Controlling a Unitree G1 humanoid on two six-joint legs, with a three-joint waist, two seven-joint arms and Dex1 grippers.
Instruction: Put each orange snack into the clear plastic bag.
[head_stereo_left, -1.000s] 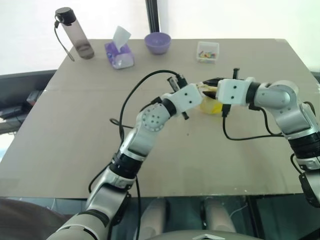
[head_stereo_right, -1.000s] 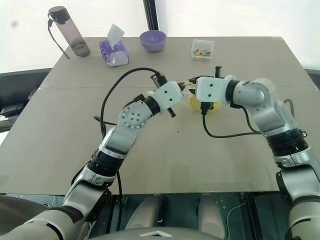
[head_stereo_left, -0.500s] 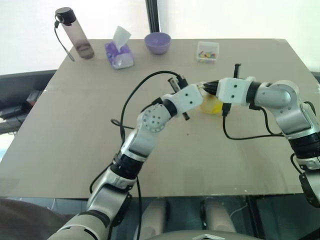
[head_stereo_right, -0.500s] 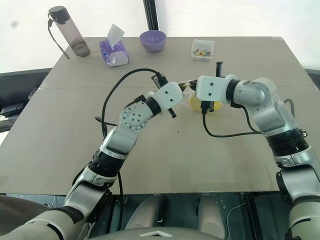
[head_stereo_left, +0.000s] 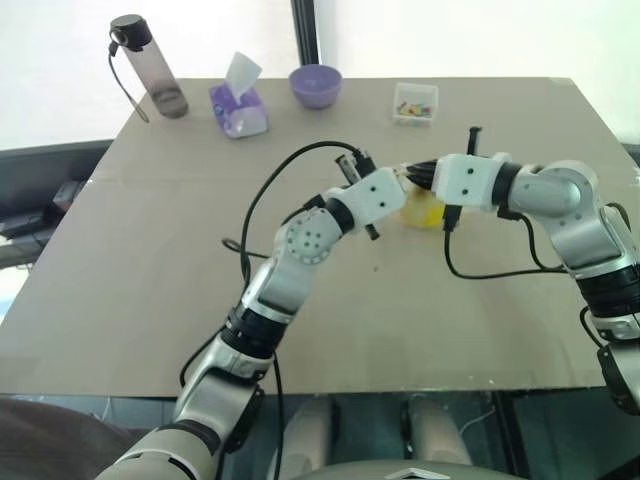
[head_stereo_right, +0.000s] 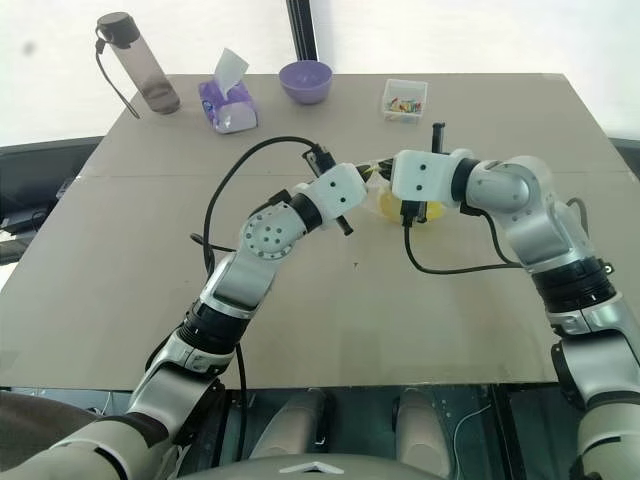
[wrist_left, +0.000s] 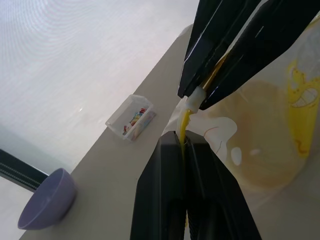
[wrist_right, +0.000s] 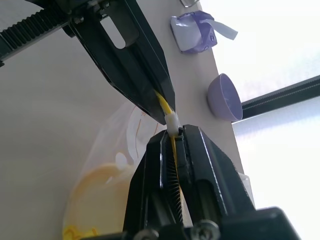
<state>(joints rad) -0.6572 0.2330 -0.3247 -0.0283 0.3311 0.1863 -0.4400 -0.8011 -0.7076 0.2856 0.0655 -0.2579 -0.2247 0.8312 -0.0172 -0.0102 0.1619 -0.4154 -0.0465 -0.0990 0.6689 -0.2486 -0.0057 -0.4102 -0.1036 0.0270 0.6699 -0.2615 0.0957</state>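
Note:
The clear plastic bag (wrist_left: 235, 125) hangs just above the middle of the table between my two grippers. The orange snack (wrist_left: 260, 160) shows as a round yellow-orange shape inside it, also seen in the head view as the orange snack (head_stereo_left: 424, 211). My left gripper (wrist_left: 180, 137) is shut on the bag's yellow strip (wrist_left: 185, 120). My right gripper (wrist_right: 172, 131) is shut on the same strip, tip to tip with the left one. In the left eye view the right gripper (head_stereo_left: 417, 172) meets the left gripper (head_stereo_left: 403, 178) over the bag.
Along the far edge stand a dark bottle (head_stereo_left: 150, 68), a purple tissue pack (head_stereo_left: 238, 108), a purple bowl (head_stereo_left: 316, 84) and a small clear box of coloured bits (head_stereo_left: 415, 103). A black cable (head_stereo_left: 262, 200) loops off my left arm.
My right gripper has closed onto the bag's yellow strip. Both arms and the bag have stayed in place.

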